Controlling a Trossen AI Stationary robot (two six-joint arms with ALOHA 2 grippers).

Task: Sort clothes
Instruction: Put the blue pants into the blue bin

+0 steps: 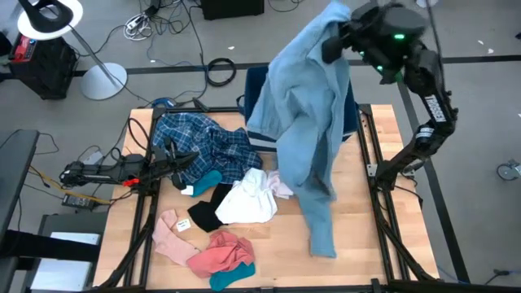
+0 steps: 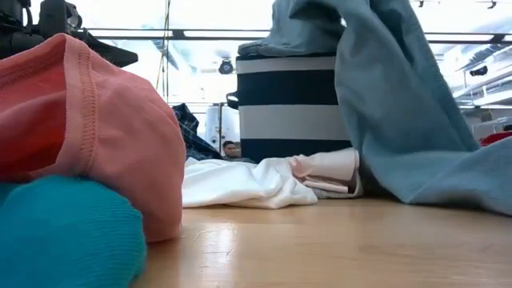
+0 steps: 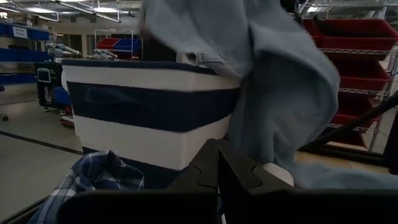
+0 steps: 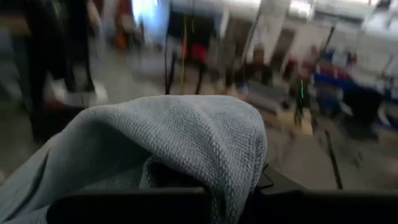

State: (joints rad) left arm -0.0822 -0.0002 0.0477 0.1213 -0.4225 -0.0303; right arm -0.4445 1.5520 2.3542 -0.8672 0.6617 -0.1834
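Observation:
My right gripper (image 1: 335, 41) is raised high over the table's far edge, shut on a large light blue garment (image 1: 305, 122). The garment drapes over the striped bin (image 3: 143, 124) and down onto the table. It also covers the lower left and middle of the right wrist view (image 4: 174, 137). My left gripper (image 1: 186, 161) is shut and empty, raised over the table's left beside the blue plaid shirt (image 1: 203, 138). The plaid shirt lies spread on the table. A white piece (image 1: 248, 202), a black piece (image 1: 207, 216), a teal sock (image 1: 205, 181) and pink pieces (image 1: 172, 236) lie on the table. My right gripper holds the light blue garment by a bunched upper part (image 4: 205, 124), which folds over the fingers and hides the place of contact. The garment hangs below the gripper in long folds. Its lower end (image 1: 323, 240) lies on the table near the front right.
The navy and white striped bin (image 2: 288, 104) stands at the table's far edge, mostly covered by the hanging garment. A coral garment (image 1: 221, 251) and a teal piece (image 1: 232, 277) lie near the front edge. Bare wood shows at the table's front right (image 1: 366, 244).

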